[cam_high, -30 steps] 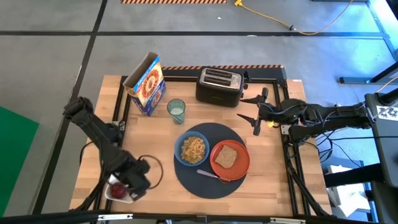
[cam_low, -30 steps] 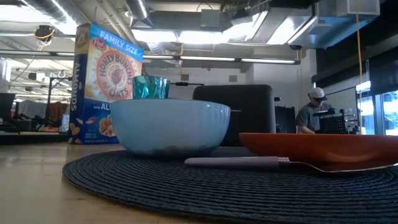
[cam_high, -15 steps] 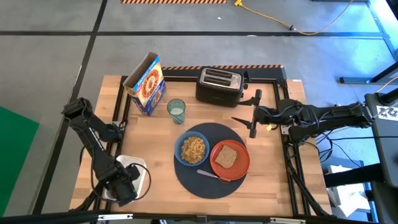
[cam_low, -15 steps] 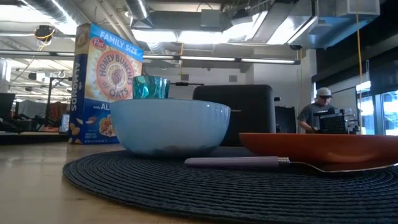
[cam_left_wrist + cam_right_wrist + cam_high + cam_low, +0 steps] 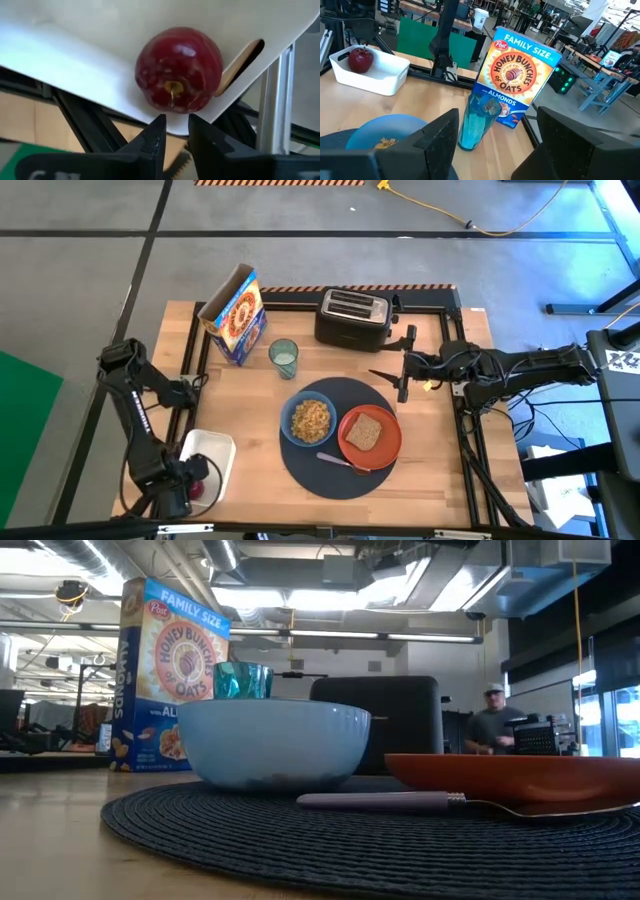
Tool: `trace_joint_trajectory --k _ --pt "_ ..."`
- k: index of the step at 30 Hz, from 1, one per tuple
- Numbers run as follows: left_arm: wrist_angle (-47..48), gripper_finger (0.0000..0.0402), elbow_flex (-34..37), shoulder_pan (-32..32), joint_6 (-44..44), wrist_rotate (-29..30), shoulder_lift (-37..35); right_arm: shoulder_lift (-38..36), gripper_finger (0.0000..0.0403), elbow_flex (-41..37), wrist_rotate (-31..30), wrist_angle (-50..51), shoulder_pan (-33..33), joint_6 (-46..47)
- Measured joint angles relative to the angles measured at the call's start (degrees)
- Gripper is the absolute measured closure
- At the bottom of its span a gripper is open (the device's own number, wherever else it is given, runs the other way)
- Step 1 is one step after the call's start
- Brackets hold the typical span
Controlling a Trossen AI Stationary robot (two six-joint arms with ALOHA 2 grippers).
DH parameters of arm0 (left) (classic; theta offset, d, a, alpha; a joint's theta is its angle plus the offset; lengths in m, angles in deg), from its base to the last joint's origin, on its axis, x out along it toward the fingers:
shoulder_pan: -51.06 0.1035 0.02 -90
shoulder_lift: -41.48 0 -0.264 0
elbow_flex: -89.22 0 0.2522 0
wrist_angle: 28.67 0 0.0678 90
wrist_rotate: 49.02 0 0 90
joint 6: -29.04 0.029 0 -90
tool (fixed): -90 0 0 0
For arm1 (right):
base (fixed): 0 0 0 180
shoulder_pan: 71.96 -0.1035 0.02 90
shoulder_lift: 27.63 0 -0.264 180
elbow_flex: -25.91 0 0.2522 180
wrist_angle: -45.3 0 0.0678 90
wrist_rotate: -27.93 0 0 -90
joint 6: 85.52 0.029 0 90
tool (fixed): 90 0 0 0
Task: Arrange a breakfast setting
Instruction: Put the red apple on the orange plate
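A wooden table seen from above. At its middle lies a round dark mat (image 5: 337, 438). On the mat sit a blue bowl (image 5: 309, 420) of cereal and, touching it on the right, an orange-red plate (image 5: 371, 437) with a toast slice (image 5: 363, 431) on it. A metal spoon (image 5: 338, 460) lies on the mat in front of both, its end at the plate's edge. Behind the mat stands a small greenish glass (image 5: 284, 358), beside a cereal box (image 5: 234, 314) and a black toaster (image 5: 352, 317).

The one piece not yet in the setting is the red apple (image 5: 178, 69). It sits in a white tub (image 5: 208, 462) at the table's front left corner, well apart from the mat, against the tub's wall near a corner.

The left gripper (image 5: 174, 131) is by the tub's outer end, at the table's edge. Its wrist view shows the fingers nearly together with only a narrow gap, holding nothing — the apple lies just beyond the tips, and the tub's rim seems to stand between them.

The right gripper (image 5: 401, 372) hovers behind the mat's right side, near the toaster, fingers spread and empty, waiting.

The step in hand looks like fetching the apple. The next move likely calls for the left fingers to spread wide, rise over the rim, come down around the round fruit, close firmly, then carry it to the setting — it could roll if nudged.
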Motion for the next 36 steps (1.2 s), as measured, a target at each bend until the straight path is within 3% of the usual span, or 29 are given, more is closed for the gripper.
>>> trace_joint_trajectory --k 9,36 --pt "0.0 0.0336 0.0 -1.8 0.0 6.3 0.0 0.0 0.0143 0.0 0.0 0.0 0.0 0.0" --pt "0.1 0.0338 0.4 -3.4 0.1 8.7 0.0 0.0 0.0143 0.0 0.0 0.7 0.0 0.3"
